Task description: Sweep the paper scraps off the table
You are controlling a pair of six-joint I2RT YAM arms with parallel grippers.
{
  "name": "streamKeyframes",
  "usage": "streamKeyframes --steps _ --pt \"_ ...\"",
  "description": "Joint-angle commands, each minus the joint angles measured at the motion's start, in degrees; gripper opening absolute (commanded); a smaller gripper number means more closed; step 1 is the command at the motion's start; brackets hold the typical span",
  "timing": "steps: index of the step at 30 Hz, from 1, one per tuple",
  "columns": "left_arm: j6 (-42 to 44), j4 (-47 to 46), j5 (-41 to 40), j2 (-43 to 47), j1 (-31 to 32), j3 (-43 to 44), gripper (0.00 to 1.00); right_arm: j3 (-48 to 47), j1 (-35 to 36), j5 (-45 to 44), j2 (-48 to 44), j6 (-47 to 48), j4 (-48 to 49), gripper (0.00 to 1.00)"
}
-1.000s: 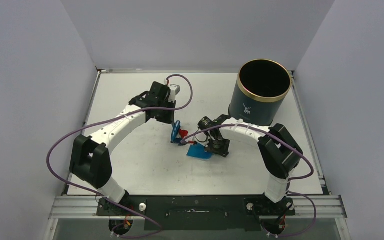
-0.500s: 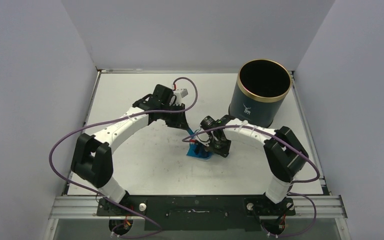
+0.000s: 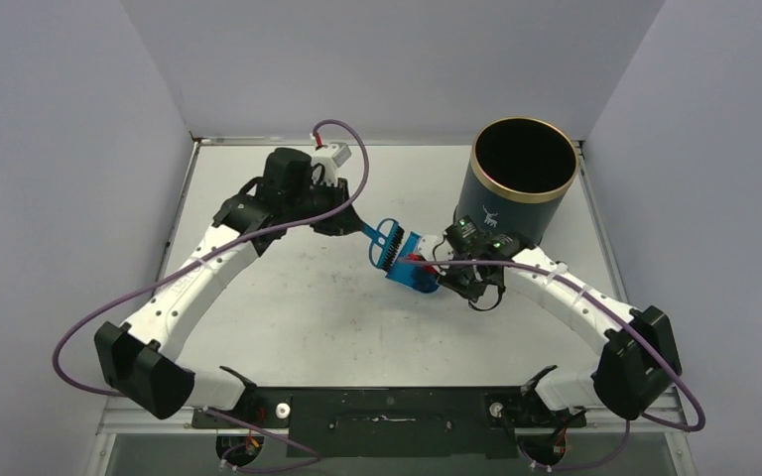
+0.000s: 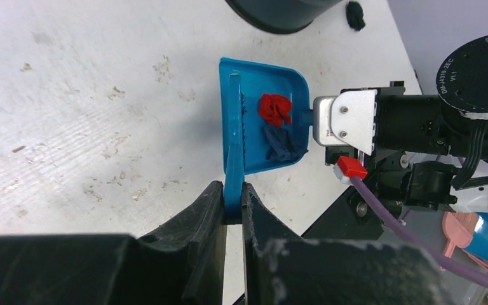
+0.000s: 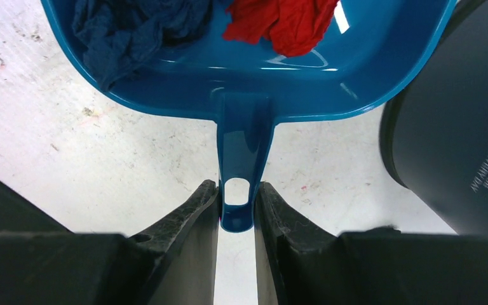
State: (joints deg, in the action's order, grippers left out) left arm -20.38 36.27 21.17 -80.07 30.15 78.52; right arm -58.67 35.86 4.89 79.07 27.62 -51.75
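My right gripper (image 3: 448, 282) is shut on the handle (image 5: 237, 166) of the blue dustpan (image 3: 413, 275). A red paper scrap (image 5: 281, 19) and a dark blue paper scrap (image 5: 133, 28) lie in the pan (image 5: 330, 89). My left gripper (image 3: 353, 221) is shut on the handle (image 4: 233, 166) of the blue brush (image 3: 388, 244), whose black bristles stand at the pan's open left edge. The left wrist view shows the same red scrap (image 4: 274, 108) and dark blue scrap (image 4: 280, 143) in the pan (image 4: 260, 70). A black scrap (image 4: 354, 14) lies on the white table (image 3: 288, 317) by the bin.
A tall dark blue bin (image 3: 521, 183) with a gold rim stands open at the back right, just right of the dustpan; its wall shows in the right wrist view (image 5: 457, 146). Grey walls close in the table's left, far and right sides.
The brush has swept the red scrap into the dustpan. Both arms have risen, and the pan and brush have been lifted off the table.
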Motion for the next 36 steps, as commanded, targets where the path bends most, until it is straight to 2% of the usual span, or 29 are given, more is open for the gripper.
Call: streamKeyframes --steps 1,4,10,14,20,25,28,32,36 --pt "0.4 2.1 -5.0 5.8 -0.9 4.1 0.0 -0.6 -0.8 1.8 -5.7 0.6 -0.9 0.05" --pt "-0.9 1.9 -8.0 9.6 -1.4 2.5 0.0 -0.8 -1.2 2.2 -9.5 1.4 -2.9 0.05" --pt "-4.4 -3.2 -11.6 16.5 -2.0 -7.2 0.0 -1.2 -2.6 4.0 -13.8 4.1 -7.1 0.05" --pt "-7.8 -6.3 -9.8 18.8 -2.0 -13.5 0.0 -2.2 -2.6 6.7 -15.0 4.2 -7.3 0.05" --pt "-16.4 -17.9 -6.7 22.3 -1.7 -24.5 0.0 -4.1 -3.5 8.3 -15.5 7.3 -5.5 0.05" --pt "-21.0 -25.4 -6.1 21.7 0.2 -29.8 0.0 -9.3 -12.9 14.1 -16.4 10.0 -3.6 0.05" --pt "-24.1 -32.9 -5.7 19.9 3.2 -32.9 0.0 -16.1 -20.3 21.2 -12.6 13.3 -9.8 0.05" --pt "-26.4 -43.3 -9.1 15.5 11.1 -33.8 0.0 -23.3 -30.4 29.3 -8.3 18.0 -18.0 0.05" --pt "-25.2 -48.3 -13.7 7.3 19.0 -29.4 0.0 -27.9 -35.6 32.4 -6.8 18.9 -22.2 0.05"
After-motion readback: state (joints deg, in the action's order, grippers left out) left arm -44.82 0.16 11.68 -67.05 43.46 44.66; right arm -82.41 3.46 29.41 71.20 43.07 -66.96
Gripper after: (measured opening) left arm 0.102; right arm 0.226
